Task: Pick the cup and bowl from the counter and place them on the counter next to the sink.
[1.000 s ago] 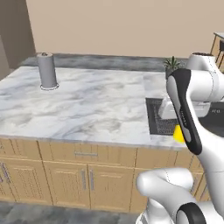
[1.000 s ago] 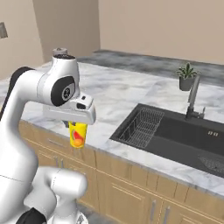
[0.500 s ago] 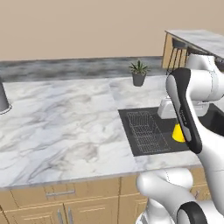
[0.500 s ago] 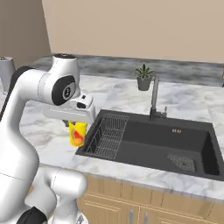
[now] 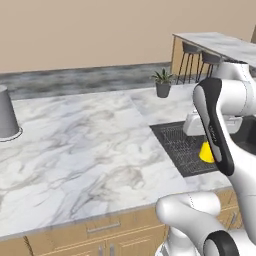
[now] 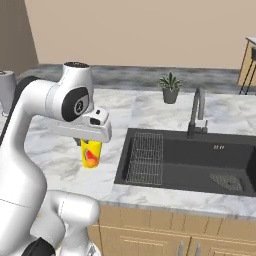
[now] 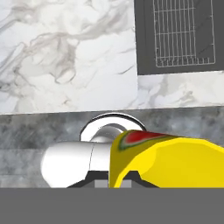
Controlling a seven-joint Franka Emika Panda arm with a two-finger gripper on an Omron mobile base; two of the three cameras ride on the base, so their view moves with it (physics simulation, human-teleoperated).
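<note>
The whole picture has slid sideways since a second ago, so the robot's base has been driving along the big white marble counter with grey veins [image 6: 65, 155]. That is the camera moving, not the things. The wide dark grey sink [image 6: 200, 165] with its wire rack [image 6: 146, 157] and tall curved grey tap [image 6: 196, 112] now sits right in front of the robot. I think that means the carrying part is nearly over, and putting down comes next.

The white robot arm's claw [image 6: 89, 141] is closed tight on the small bright yellow cup [image 6: 90, 153]. It has not let go at all during the drive.

The cup hangs upright in the air above the floor in front of the counter, just left of the sink. It gets a little narrower toward the bottom. It has a red-orange mark on its side.
</note>
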